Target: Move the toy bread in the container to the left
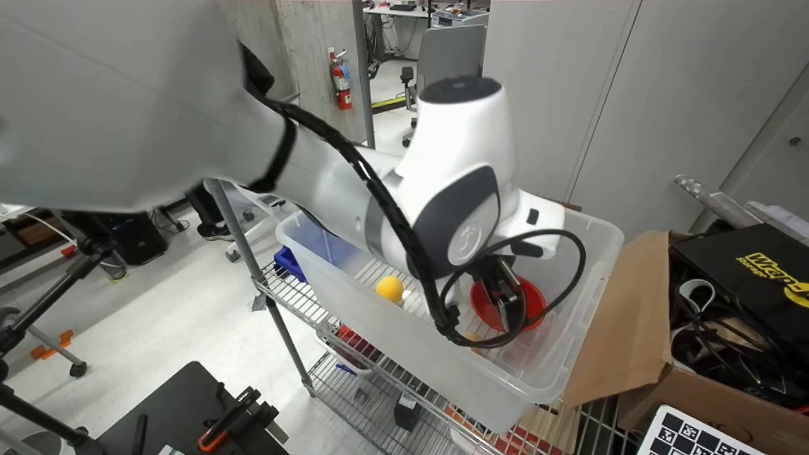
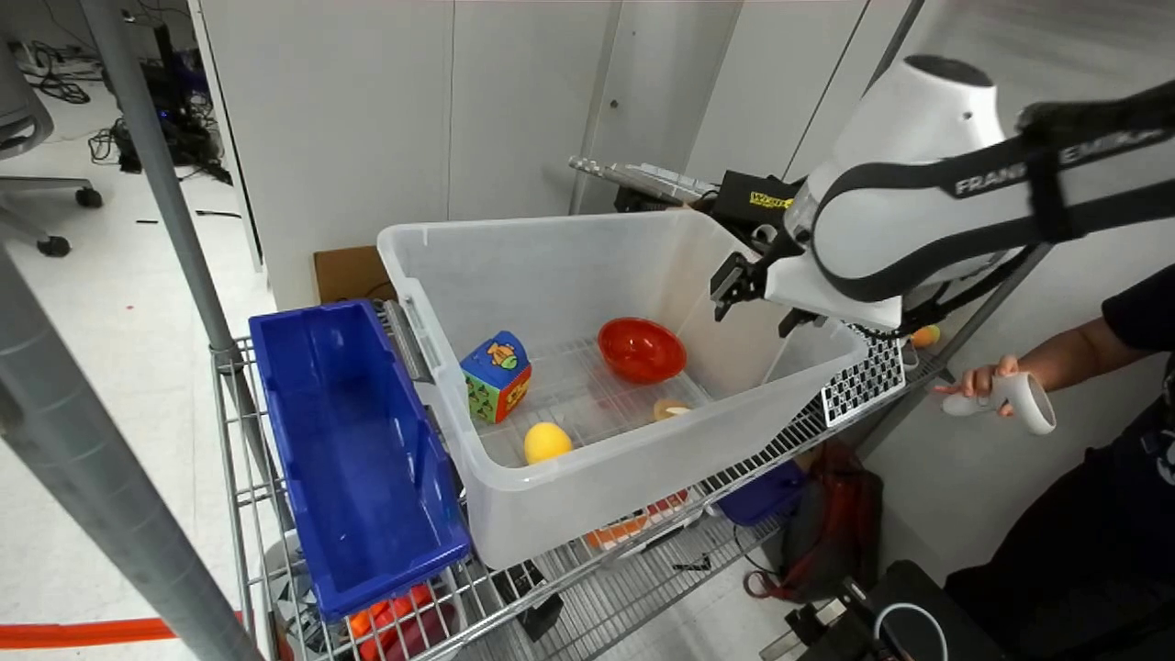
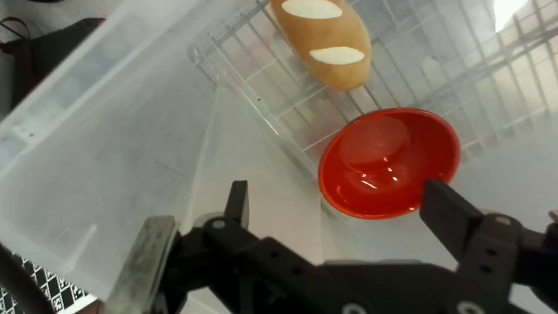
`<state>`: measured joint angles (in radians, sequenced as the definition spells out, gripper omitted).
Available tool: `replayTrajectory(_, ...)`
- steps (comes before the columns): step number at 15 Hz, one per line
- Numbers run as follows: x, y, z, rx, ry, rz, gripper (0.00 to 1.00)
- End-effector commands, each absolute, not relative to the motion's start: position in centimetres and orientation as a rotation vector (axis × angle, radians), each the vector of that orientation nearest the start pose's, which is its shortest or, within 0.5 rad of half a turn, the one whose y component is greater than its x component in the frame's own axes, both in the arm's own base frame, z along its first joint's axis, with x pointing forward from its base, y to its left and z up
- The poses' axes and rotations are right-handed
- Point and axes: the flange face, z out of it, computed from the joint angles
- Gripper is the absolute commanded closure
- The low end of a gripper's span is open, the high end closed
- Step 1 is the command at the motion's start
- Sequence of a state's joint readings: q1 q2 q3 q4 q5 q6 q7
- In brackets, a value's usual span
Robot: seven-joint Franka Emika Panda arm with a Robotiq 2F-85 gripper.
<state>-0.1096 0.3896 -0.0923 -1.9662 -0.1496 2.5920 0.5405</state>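
Observation:
The toy bread, a tan loaf with white slashes [image 3: 324, 35], lies on the floor of the container at the top of the wrist view. In the exterior views only a part of it shows, behind the wall [image 2: 670, 409] and past the arm's cable [image 1: 473, 339]. The container is a large translucent-white bin [image 2: 643, 473] on a wire shelf; it also shows in an exterior view [image 1: 392, 344] and the wrist view [image 3: 122, 161]. My gripper [image 3: 335, 189] is open and empty, with fingers wide apart. In an exterior view, the gripper [image 2: 755, 321] is high at the bin's end, apart from the bread.
A red bowl [image 2: 643, 351] sits in the bin near the bread, below my fingers in the wrist view [image 3: 383, 148]. A yellow ball [image 2: 548, 442] and a colourful cube [image 2: 497, 378] lie at the far end. Tall bin walls surround them. A blue bin [image 2: 358, 477] stands beside.

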Motion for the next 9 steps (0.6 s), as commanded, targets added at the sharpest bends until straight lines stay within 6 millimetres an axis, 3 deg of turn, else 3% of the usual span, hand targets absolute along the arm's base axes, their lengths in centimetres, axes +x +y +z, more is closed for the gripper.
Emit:
replayTrajectory(1,66.7,-13.3,23.9,-3.088,0.978,-0.340,0.00)
replayTrajectory(4,68.2,-12.0,19.2,-3.118,0.954,-0.219,0.00)
replayTrajectory(9,68.6,-8.9,15.6,-3.172,0.870,0.027,0.00)
